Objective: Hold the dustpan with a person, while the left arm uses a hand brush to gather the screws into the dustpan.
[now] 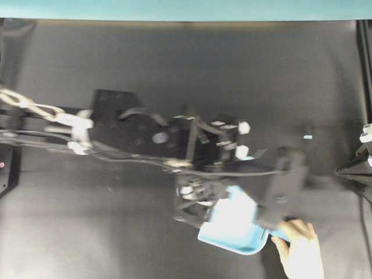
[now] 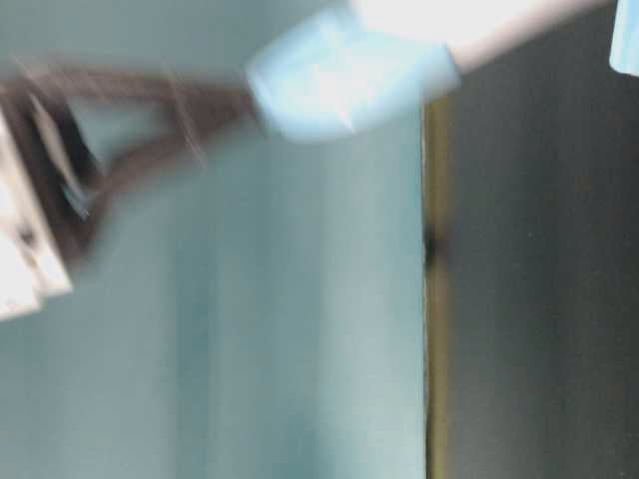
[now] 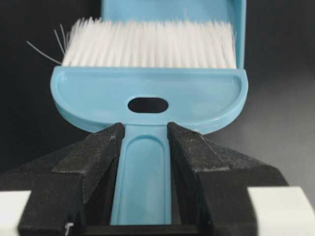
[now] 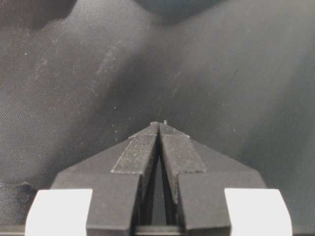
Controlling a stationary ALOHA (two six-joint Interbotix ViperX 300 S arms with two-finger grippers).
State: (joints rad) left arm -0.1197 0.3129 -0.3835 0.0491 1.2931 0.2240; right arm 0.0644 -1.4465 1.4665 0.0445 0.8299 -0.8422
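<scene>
Seen from the left wrist camera, the left gripper [image 3: 145, 147] is clamped on the thin handle of the hand brush [image 3: 147, 98], one black finger on each side, just below the rounded blue body with its oval hole. Its white bristles [image 3: 147, 44] point away from the camera and are held in the air above the dustpan [image 3: 167, 10]. From overhead, the dustpan [image 1: 232, 229] is raised off the dark table [image 1: 174, 70] near the lower right, partly under the left arm [image 1: 192, 151], and the person's hand [image 1: 302, 253] holds its handle end. No screws can be made out in any view. Both tools look like light, stiff, smooth plastic, so the narrow handle could pivot in the grip under sideways load; the bristles are soft and will bend. The right gripper [image 4: 158, 125] is closed on nothing, above bare table.
</scene>
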